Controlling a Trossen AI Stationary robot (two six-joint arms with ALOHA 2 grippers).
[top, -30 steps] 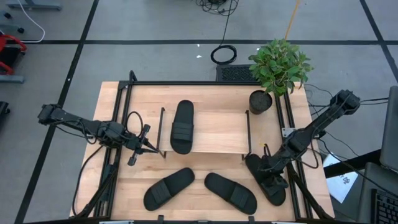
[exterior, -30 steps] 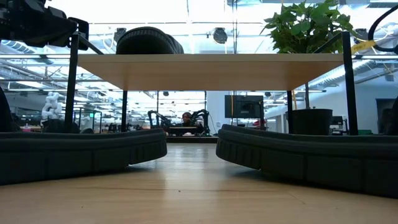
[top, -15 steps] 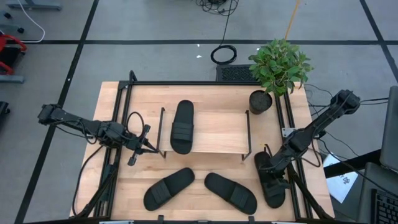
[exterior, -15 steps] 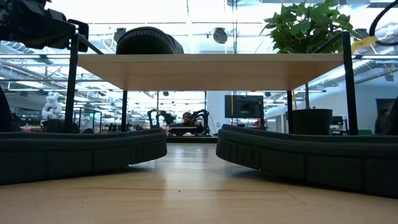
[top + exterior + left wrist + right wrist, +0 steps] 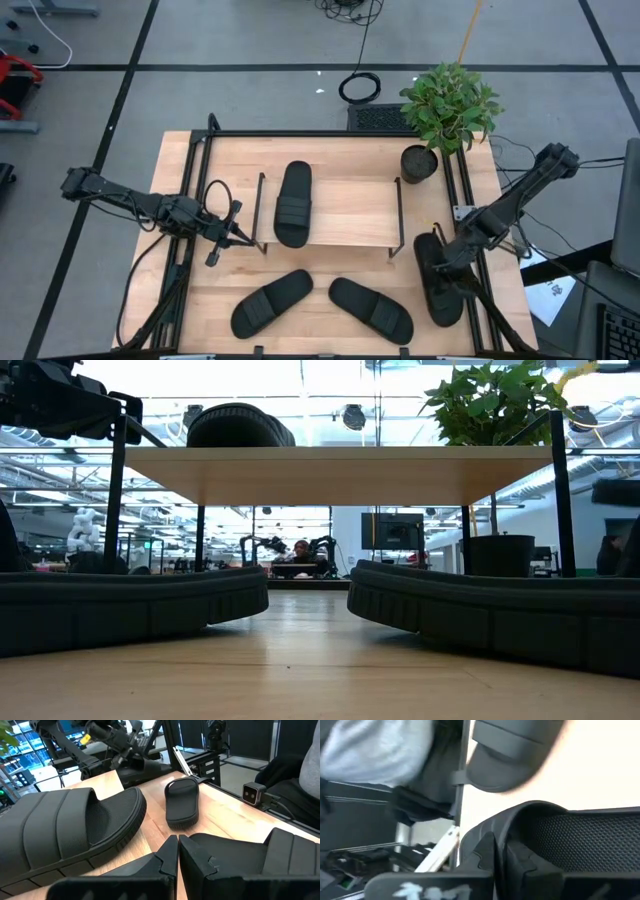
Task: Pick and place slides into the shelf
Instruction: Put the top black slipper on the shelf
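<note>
The right tool (image 5: 452, 262) is clamped shut on the strap edge of the rightmost slide (image 5: 440, 290), whose long axis runs toward the counter's front edge; the shelf (image 5: 335, 210) lies to its left, farther from this arm.

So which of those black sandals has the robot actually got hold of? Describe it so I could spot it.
Start at the potted plant at the table's far right corner and follow that right edge toward the near side. The slide held up there, just past the shelf's right end, is the one. Unlike the two slides at the near edge and the one on the shelf, it has the right gripper shut on its strap.
</note>
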